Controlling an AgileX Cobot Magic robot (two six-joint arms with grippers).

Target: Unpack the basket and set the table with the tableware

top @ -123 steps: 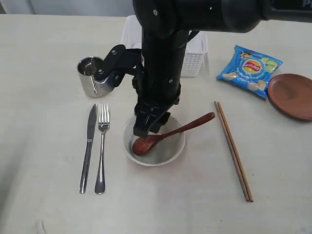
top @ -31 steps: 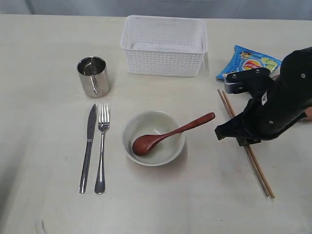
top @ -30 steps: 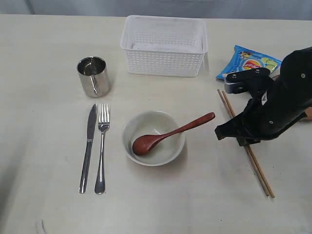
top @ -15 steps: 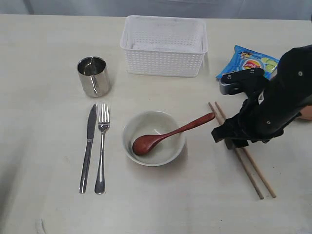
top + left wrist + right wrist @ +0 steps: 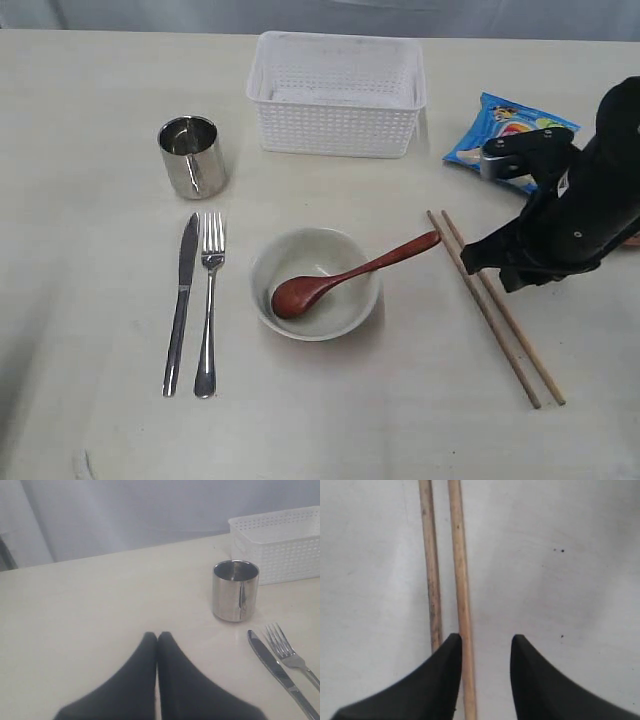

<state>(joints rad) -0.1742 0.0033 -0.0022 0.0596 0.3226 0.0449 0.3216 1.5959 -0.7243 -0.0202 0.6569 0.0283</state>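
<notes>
White perforated plastic basket (image 5: 337, 95) at the back of the pale cream counter (image 5: 100, 420). Shiny steel mug (image 5: 191, 156) to its left. Steel knife (image 5: 181, 300) and fork (image 5: 209, 300) lie side by side. Off-white round bowl (image 5: 315, 283) holds a reddish-brown wooden spoon (image 5: 350, 275), its handle pointing toward the brown wooden chopstick pair (image 5: 493, 305). Right hand (image 5: 485, 637) over the chopsticks, fingers parted, gripping nothing. Its arm hides part of the blue crisp bag (image 5: 510, 140); logo unreadable. Left hand (image 5: 157, 635) pinched together, empty.
</notes>
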